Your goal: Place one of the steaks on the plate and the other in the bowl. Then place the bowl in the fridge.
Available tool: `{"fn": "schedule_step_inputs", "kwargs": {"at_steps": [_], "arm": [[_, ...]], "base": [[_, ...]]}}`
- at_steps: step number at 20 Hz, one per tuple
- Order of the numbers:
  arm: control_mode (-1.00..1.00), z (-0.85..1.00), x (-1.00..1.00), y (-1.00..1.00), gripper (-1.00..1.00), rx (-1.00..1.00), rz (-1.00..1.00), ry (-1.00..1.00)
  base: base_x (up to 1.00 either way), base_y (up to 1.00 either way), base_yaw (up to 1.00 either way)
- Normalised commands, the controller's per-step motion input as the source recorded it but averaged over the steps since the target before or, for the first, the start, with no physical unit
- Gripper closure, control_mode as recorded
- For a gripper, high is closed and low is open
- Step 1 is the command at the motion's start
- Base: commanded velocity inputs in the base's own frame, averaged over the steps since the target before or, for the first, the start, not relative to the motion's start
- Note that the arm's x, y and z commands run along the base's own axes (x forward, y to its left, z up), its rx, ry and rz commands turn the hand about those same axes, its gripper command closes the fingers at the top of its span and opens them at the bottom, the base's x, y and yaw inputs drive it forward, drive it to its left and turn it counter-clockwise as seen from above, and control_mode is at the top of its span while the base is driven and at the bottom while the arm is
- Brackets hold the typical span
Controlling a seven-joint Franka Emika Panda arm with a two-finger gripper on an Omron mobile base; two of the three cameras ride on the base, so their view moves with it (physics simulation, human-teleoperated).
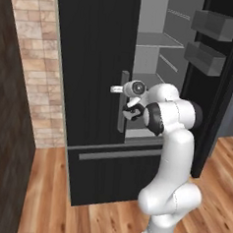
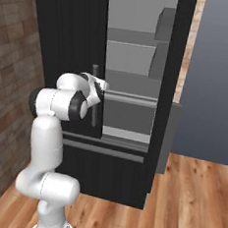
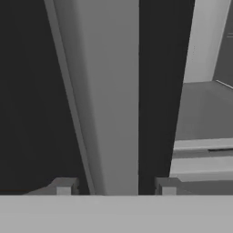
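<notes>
The black fridge (image 1: 96,43) stands ahead, its left door closed and its right door (image 1: 222,111) swung open. My gripper (image 1: 128,111) is at the grey vertical handle (image 1: 123,97) of the closed left door. In the hand view the handle (image 3: 109,91) runs up between my fingertips (image 3: 63,185). The gripper (image 3: 114,186) straddles it with narrow gaps on both sides, so it is open. From the right base view the gripper (image 2: 99,94) sits against the handle (image 2: 92,109). The steaks, plate and bowl are out of view.
Grey shelves (image 1: 158,40) show inside the fridge, with door bins (image 1: 206,56) on the open door. The bottom drawer (image 1: 109,172) is closed. A brick wall (image 1: 34,58) stands to the left, and wooden floor (image 2: 191,207) lies to the right.
</notes>
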Motion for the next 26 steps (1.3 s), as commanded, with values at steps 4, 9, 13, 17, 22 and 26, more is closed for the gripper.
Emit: {"fn": "schedule_step_inputs", "kwargs": {"at_steps": [4,9,13,17,22,26], "arm": [[-1.00,0.00,0.03,0.01,1.00,0.00,-0.01,0.00],[-1.00,0.00,-0.47,0.00,1.00,0.00,-0.11,0.00],[-1.00,0.00,-0.77,0.10,1.00,0.00,-0.15,0.00],[-1.00,0.00,-0.88,0.37,1.00,-0.03,-0.17,0.00],[-1.00,0.00,-0.92,0.50,1.00,-0.08,-0.22,0.01],[-1.00,0.00,-1.00,0.21,1.00,-0.04,-0.18,0.01]], "base": [[0.00,0.00,0.00],[0.00,0.00,0.00],[0.00,0.00,0.00],[0.00,0.00,0.00],[0.00,0.00,0.00],[0.00,0.00,0.00]]}}
